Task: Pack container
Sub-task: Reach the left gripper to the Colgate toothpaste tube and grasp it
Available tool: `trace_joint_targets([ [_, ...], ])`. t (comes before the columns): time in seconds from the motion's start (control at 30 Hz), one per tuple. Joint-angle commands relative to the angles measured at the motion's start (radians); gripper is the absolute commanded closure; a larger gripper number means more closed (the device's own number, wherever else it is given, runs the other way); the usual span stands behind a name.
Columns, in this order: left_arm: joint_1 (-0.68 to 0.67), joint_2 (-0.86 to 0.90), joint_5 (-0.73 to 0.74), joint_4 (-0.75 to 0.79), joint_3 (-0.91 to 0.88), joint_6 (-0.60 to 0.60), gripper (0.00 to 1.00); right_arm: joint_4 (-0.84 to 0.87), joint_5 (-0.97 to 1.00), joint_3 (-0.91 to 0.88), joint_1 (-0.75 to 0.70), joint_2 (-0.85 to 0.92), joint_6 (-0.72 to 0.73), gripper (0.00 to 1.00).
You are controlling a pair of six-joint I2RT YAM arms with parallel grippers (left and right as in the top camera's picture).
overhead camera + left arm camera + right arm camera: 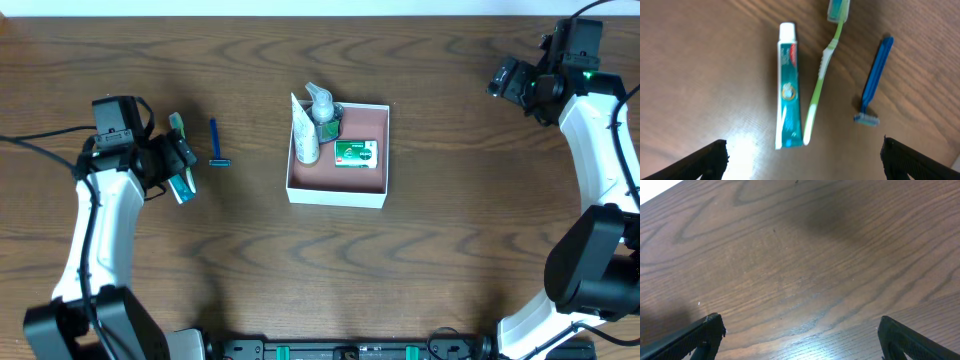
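Teal toothpaste tube (788, 90), bench's left side | left gripper (802, 157) hovers, jaws spread wide, empty | should straddle tube alone, sparing adjacent toothbrush (822, 70)

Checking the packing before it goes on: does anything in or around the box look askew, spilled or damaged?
Only one thing: the white tube leans in the container's upper-left corner in the overhead view, and its end seems to poke over the rim beside the pump bottle. No spill or damage shows.

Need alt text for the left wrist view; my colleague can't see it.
Three toiletries lie on the wooden table: a teal toothpaste tube, a green toothbrush beside it, and a blue razor further right. The open left gripper frames the bottom corners.
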Motion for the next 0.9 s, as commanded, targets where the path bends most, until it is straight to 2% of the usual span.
trace_joint_targets([
  [0.0, 0.002, 0.039, 0.014, 0.034, 0.006, 0.017, 0.02, -0.001, 0.009, 0.013, 0.003, 0.008, 0.014, 0.01],
  [0.23, 0.002, 0.105, -0.024, 0.121, 0.006, -0.033, 0.02, -0.001, 0.009, 0.013, 0.003, 0.008, 0.014, 0.01],
  [0.87, 0.049, 0.269, -0.092, 0.188, 0.006, -0.040, 0.02, -0.001, 0.009, 0.013, 0.003, 0.008, 0.014, 0.01],
])
